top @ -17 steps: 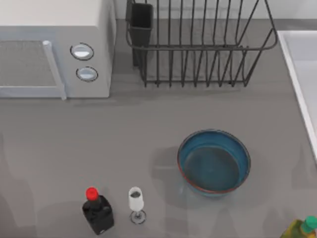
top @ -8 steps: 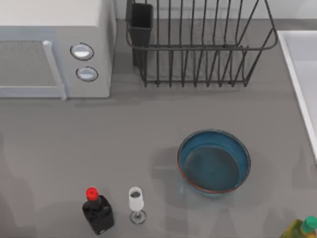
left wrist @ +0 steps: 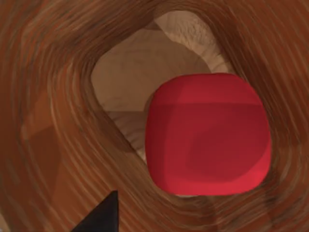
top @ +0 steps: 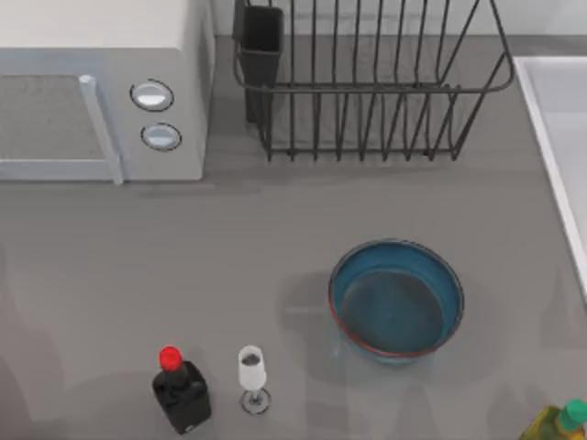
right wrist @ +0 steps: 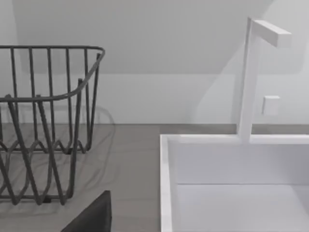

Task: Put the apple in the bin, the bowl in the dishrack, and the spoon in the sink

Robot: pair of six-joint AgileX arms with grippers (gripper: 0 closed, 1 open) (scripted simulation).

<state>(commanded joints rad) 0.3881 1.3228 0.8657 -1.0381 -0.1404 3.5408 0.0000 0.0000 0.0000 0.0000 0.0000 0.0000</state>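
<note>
sitting deep inside a brown wood-grained bin (left wrist: 58, 96), the apple (left wrist: 207, 134) shows in the left wrist view as a rounded bright red lump against the paler inner wall. a dark tip of the left claw (left wrist: 99, 217) pokes in at the edge of that view, near the apple but not touching it; i cannot tell whether the claw is apart or together.

on the grey table (top: 183, 257) the blue bowl (top: 396, 300) with its reddish-brown rim stands upright, right of centre and on the near side of the black wire dishrack (top: 367, 82), well apart from it. the dishrack's utensil cup (top: 261, 41) is at its left corner, just beside the white microwave (top: 101, 87) at the far left. the sink (top: 559, 119) runs along the right edge of the table. near the front, a red-capped black bottle (top: 181, 390) and a small white wine glass (top: 252, 376) stand just beside each other, and a green-capped yellow bottle (top: 559, 423) sits at the near right corner.

the right wrist view looks across the dishrack (right wrist: 43, 121) to the sink (right wrist: 231, 183) and its white faucet (right wrist: 253, 77). a dark tip of the right claw (right wrist: 91, 216) shows there, and i cannot tell its state.
</note>
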